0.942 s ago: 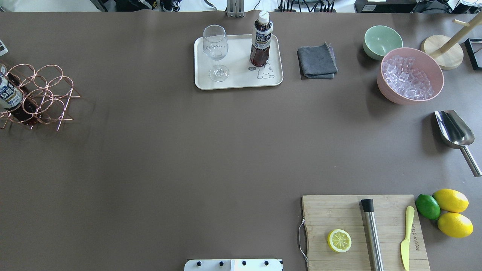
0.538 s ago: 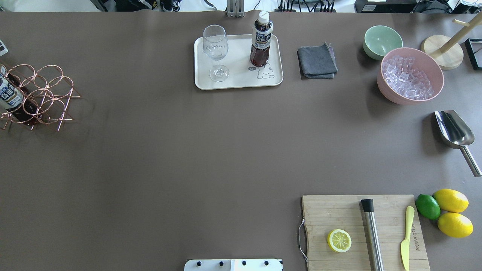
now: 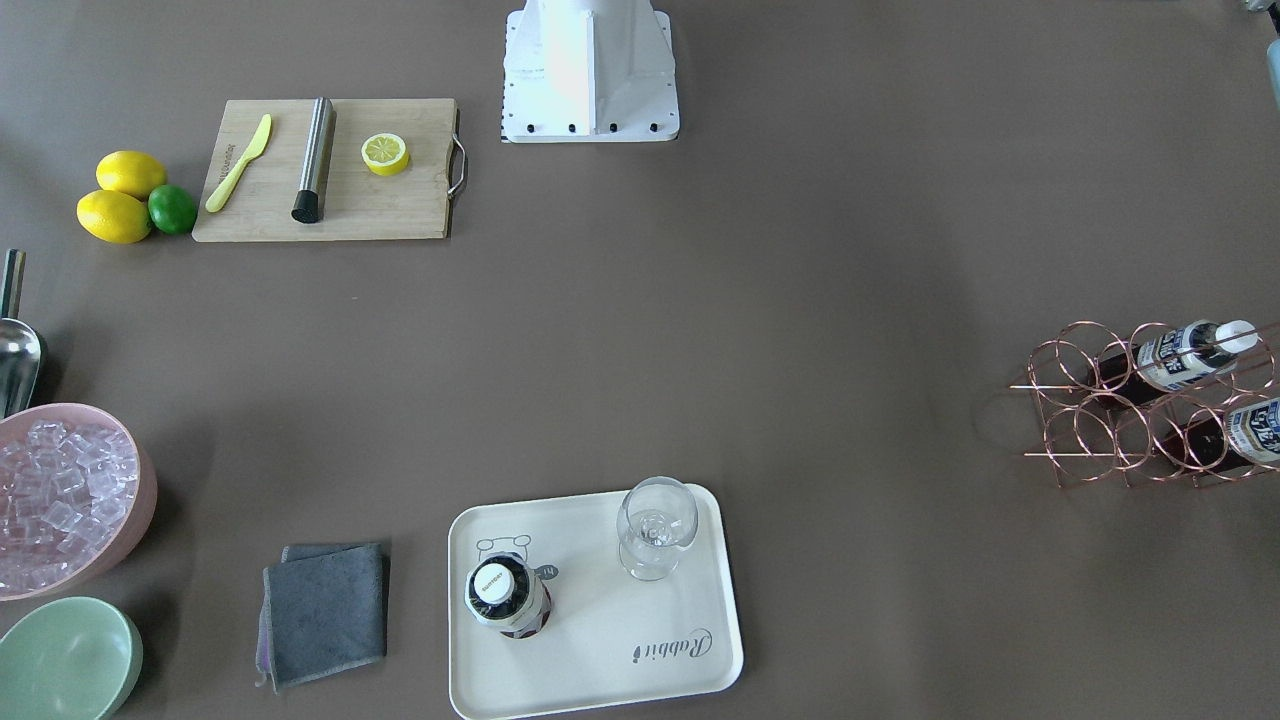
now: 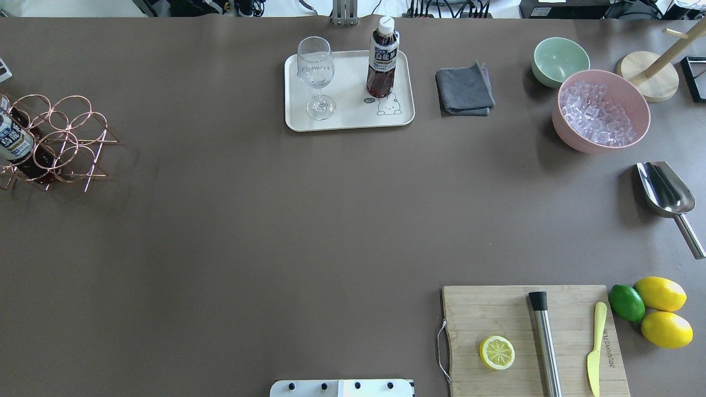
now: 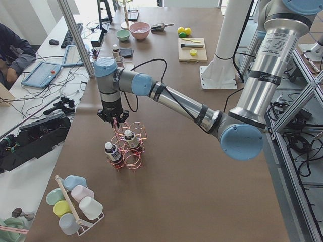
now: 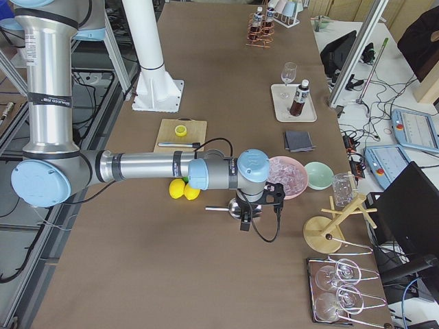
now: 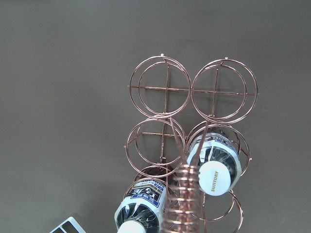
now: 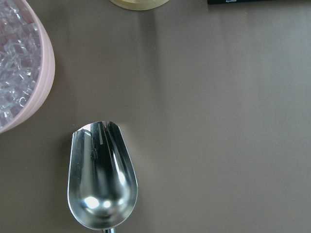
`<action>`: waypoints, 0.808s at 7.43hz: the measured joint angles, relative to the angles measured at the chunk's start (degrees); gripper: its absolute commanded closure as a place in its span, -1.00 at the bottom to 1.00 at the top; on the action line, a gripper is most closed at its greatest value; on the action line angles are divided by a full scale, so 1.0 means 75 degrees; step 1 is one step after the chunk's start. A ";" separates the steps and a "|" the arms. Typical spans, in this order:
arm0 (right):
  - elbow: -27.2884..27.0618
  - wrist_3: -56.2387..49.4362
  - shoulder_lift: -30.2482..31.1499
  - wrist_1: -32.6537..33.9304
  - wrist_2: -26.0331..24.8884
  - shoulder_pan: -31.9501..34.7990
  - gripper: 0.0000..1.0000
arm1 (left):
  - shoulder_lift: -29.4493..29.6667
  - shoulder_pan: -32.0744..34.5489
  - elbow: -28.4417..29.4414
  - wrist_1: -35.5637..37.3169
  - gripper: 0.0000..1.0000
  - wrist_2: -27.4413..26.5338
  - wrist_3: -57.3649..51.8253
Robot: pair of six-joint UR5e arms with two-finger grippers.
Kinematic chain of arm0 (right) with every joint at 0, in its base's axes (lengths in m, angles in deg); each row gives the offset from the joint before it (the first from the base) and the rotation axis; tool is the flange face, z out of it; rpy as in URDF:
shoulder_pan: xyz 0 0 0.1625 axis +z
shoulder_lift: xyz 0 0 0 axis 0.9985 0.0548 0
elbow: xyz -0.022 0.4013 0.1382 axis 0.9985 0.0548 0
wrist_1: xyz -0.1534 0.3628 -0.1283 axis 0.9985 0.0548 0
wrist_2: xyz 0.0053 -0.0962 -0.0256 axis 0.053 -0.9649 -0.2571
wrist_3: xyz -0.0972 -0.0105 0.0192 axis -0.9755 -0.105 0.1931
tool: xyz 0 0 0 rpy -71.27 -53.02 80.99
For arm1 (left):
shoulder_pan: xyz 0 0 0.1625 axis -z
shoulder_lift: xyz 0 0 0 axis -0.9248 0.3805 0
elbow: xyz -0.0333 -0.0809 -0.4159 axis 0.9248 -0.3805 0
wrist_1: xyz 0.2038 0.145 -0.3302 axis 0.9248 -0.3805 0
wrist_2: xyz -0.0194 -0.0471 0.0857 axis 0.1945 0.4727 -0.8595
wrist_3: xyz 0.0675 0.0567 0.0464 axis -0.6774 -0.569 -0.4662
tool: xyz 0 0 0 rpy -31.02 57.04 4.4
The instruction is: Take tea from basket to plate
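One tea bottle (image 4: 383,58) stands upright on the cream plate (image 4: 347,120), next to a wine glass (image 4: 315,77); it also shows in the front-facing view (image 3: 507,597). The copper wire basket (image 4: 66,138) sits at the table's left edge with two tea bottles standing in it (image 7: 214,165) (image 7: 141,204). The left gripper (image 5: 114,120) hovers just above the basket (image 5: 128,148); I cannot tell whether it is open or shut. The right gripper (image 6: 245,221) hangs over the metal scoop (image 6: 233,205); it is open. Neither wrist view shows fingers.
A grey cloth (image 4: 464,91), a mint bowl (image 4: 560,60) and a pink bowl of ice (image 4: 601,110) lie right of the plate. The scoop (image 4: 667,193) is at the right edge. A cutting board (image 4: 535,342) with half a lemon, a muddler and a knife is at the front right.
The tea bottle in the basket at the left edge seems to shift very slightly. Nothing else has visibly moved.
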 measured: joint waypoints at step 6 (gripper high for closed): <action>-0.0073 0.0011 -0.0062 0.0013 -0.0005 0.0017 -1.00 | -0.0187 0.0074 -0.0016 0.0069 -0.97 0.0033 0.0058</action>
